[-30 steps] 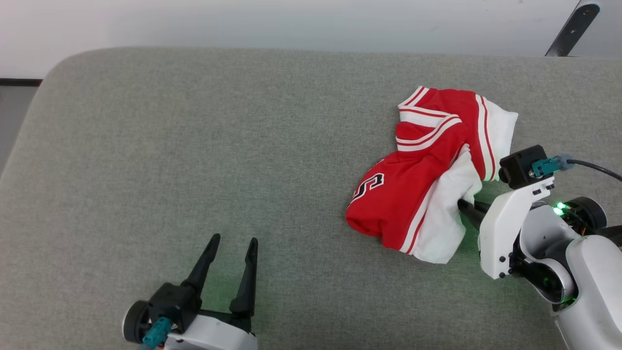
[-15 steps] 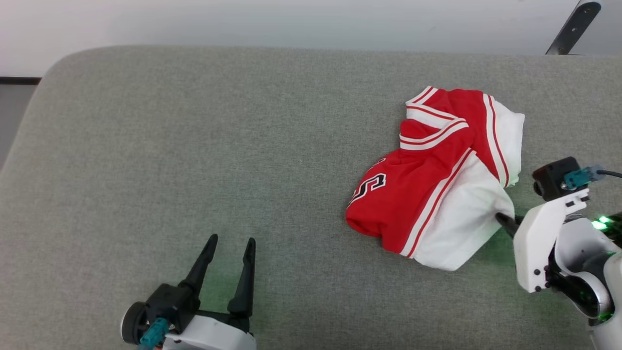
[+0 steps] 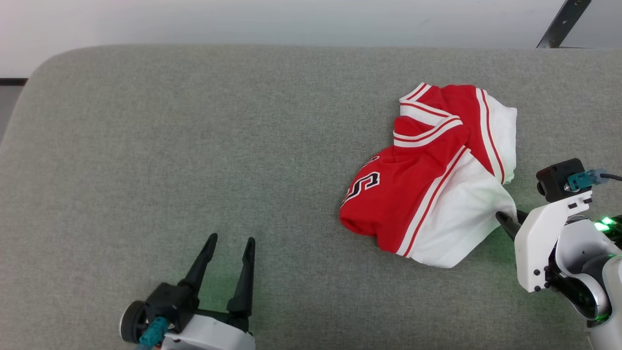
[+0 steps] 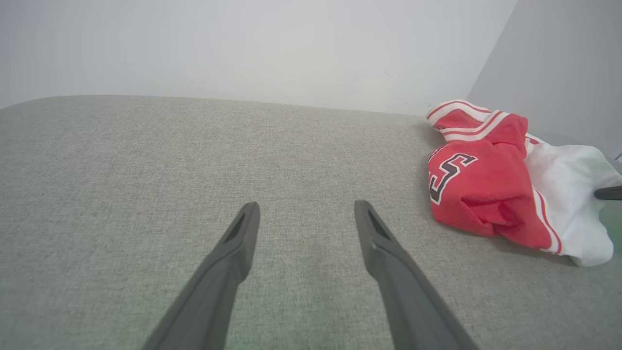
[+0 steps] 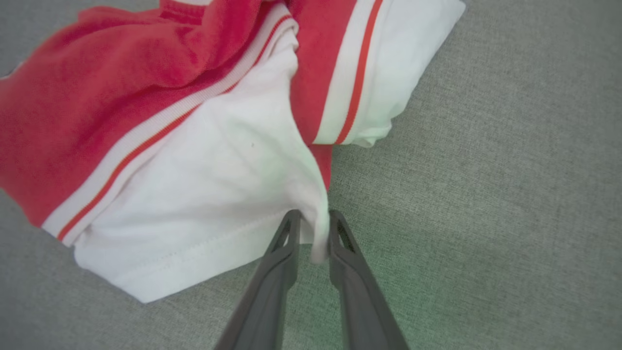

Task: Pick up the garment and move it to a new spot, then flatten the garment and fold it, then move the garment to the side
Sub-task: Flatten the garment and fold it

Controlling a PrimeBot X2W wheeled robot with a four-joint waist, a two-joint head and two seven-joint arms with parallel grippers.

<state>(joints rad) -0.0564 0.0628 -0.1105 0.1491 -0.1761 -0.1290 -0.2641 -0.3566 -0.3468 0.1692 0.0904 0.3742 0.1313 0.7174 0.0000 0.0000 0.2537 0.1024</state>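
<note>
The garment (image 3: 413, 194), a red jersey with white sleeves and striped trim, lies crumpled on the right half of the grey padded table (image 3: 194, 146). Part of its black lettering shows on the left fold. My right gripper (image 3: 503, 218) is at the garment's right edge. In the right wrist view the right gripper (image 5: 313, 228) has its fingers close together on a fold of white sleeve, and the garment (image 5: 194, 146) draws to a point there. My left gripper (image 3: 231, 240) rests open near the front edge, well left of the garment (image 4: 486, 194). Nothing is between the left gripper's (image 4: 306, 209) fingers.
The table's rounded far edge (image 3: 291, 48) meets a pale wall. A dark metal strut (image 3: 563, 22) crosses the top right corner. The table's left corner curves away at the far left. Bare grey surface lies between the two grippers.
My right gripper has drawn back to the right with the white sleeve, spreading that part of the garment wider. The camera has shifted slightly. The left gripper has stayed put.
</note>
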